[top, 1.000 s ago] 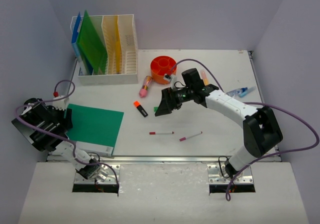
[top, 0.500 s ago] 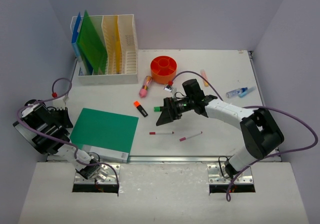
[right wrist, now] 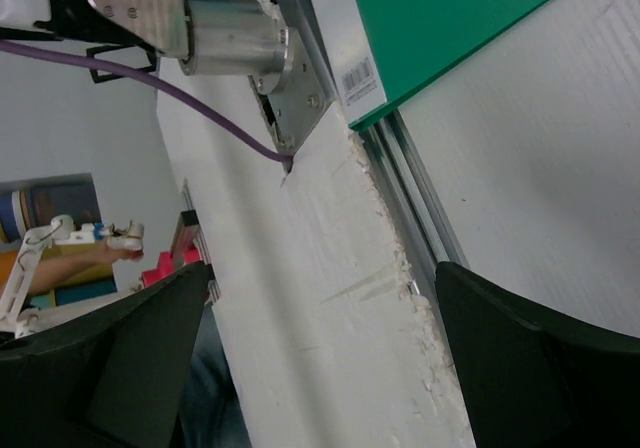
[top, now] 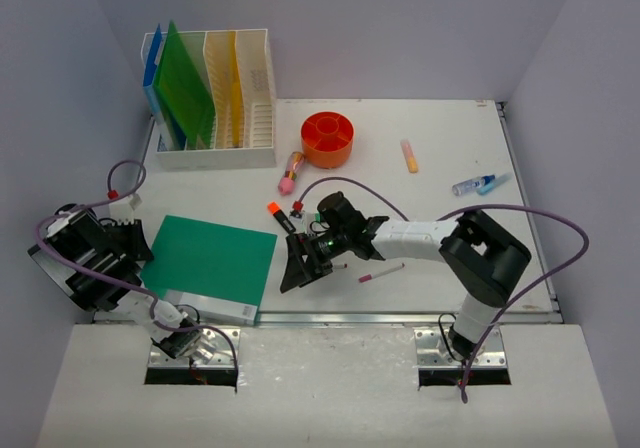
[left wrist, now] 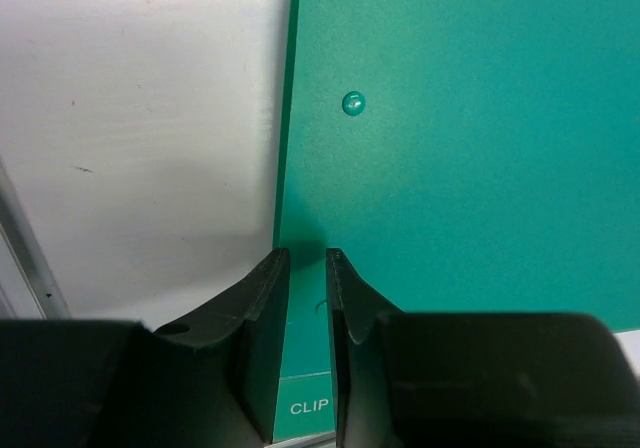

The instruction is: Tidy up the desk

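The desk [top: 440,128] is a white tabletop with a metal rail [top: 400,318] along its front. A green folder [top: 210,258] lies at the front left on the desk. My left gripper [top: 140,243] hangs over the folder's left edge. In the left wrist view its jaws [left wrist: 308,258] stand a narrow gap apart above the folder [left wrist: 480,148], with nothing pinched. My right gripper [top: 295,268] is wide open and empty, low beside the folder's right edge. The right wrist view looks past the gripper [right wrist: 320,368] at the rail [right wrist: 400,208] and the folder's corner [right wrist: 450,18].
A white file rack [top: 255,98] with upright folders stands back left. An orange round holder [top: 328,138], a pink highlighter [top: 291,171], an orange-black marker [top: 281,217], a red-capped pen [top: 382,272], an orange marker [top: 409,155] and a blue pen [top: 473,184] lie about. Lavender walls close the sides.
The right arm swung from mid-desk down to the front, beside the folder. The folder slid right. The left jaws closed, then parted a little.
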Tool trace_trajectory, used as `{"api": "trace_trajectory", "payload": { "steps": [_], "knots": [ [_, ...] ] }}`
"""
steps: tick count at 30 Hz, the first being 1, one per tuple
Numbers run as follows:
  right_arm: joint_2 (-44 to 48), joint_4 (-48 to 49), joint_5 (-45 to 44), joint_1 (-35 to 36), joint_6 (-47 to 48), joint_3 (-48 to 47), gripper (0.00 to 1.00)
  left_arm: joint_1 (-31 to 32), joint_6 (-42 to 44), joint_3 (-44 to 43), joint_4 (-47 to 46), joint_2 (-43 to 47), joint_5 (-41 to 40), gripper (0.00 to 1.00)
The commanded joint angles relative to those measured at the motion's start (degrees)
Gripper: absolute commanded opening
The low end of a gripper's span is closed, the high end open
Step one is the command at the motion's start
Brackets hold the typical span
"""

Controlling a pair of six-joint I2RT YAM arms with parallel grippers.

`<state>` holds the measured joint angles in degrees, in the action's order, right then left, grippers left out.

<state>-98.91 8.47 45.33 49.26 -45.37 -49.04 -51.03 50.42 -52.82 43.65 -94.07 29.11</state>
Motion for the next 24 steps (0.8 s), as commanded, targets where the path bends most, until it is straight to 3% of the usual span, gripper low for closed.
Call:
{"api": "trace_trajectory", "payload": {
  "steps": [1,13,24],
  "knots": [
    [-4.8,8.7,-6.6,2.3,-10.0,-2.9,0.94,-0.4,-0.3,1.1,-1.2,2.4,0.7,0.2],
    [-16.2,21.2,-13.1,8.5,-27.3,-2.4,0.78,-0.4,-1.8,3.7,-1.9,2.8,2.9,0.2],
    [-24.7,24.8,-16.5,11.1,-36.6,-7.7,0.75,-0.4,-2.3,6.8,-2.4,5.4,3.4,0.19]
  ]
}}
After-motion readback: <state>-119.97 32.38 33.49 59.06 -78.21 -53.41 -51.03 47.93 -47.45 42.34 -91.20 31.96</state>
